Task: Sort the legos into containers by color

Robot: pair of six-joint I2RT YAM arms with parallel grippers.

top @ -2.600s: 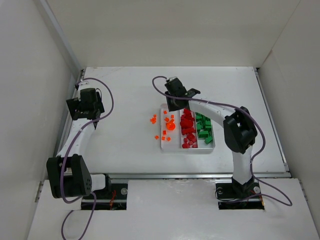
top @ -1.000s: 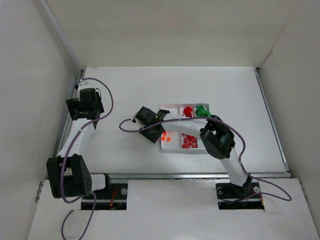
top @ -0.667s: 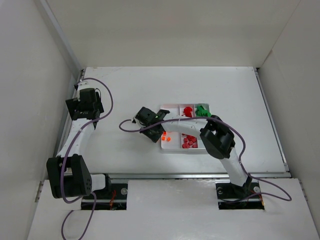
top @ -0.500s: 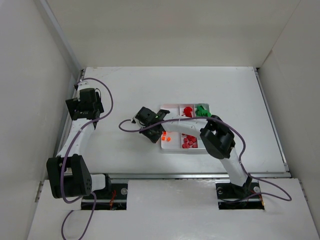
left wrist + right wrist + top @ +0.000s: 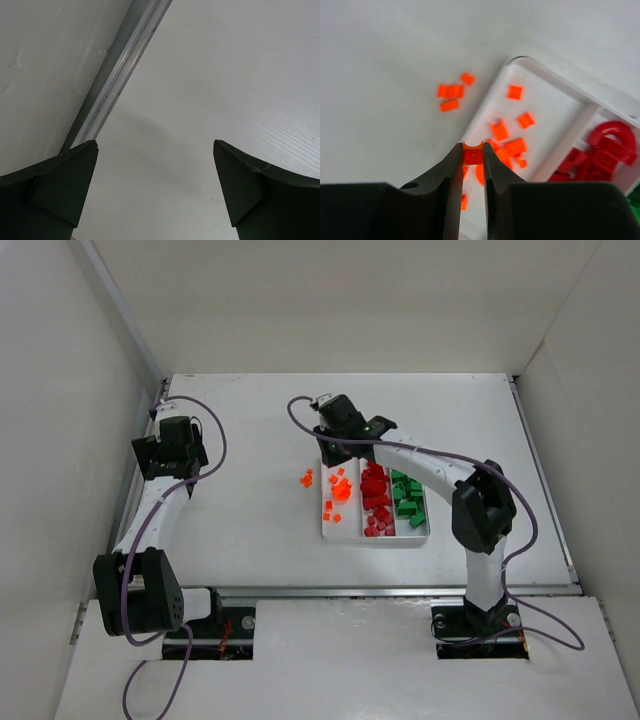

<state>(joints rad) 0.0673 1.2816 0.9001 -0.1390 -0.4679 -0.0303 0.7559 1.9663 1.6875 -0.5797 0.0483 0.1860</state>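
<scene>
My right gripper (image 5: 472, 150) is shut on a small orange lego (image 5: 473, 155) and hangs above the left edge of the white tray (image 5: 555, 75). In the top view this gripper (image 5: 335, 430) sits over the tray's far left corner. The tray (image 5: 376, 538) has three containers: orange legos (image 5: 340, 490) on the left, red legos (image 5: 375, 495) in the middle, green legos (image 5: 408, 500) on the right. A few loose orange legos (image 5: 307, 478) lie on the table left of the tray. My left gripper (image 5: 155, 147) stands open over bare table, holding nothing.
A metal rail (image 5: 117, 70) runs along the table's left edge beside the left gripper (image 5: 172, 455). White walls enclose the table at the left, back and right. The right arm's cable (image 5: 300, 410) loops beyond the tray.
The right arm has swung from low beside the tray's near-left side up to its far left corner. Its jaws closed on an orange lego. The left arm has not moved.
</scene>
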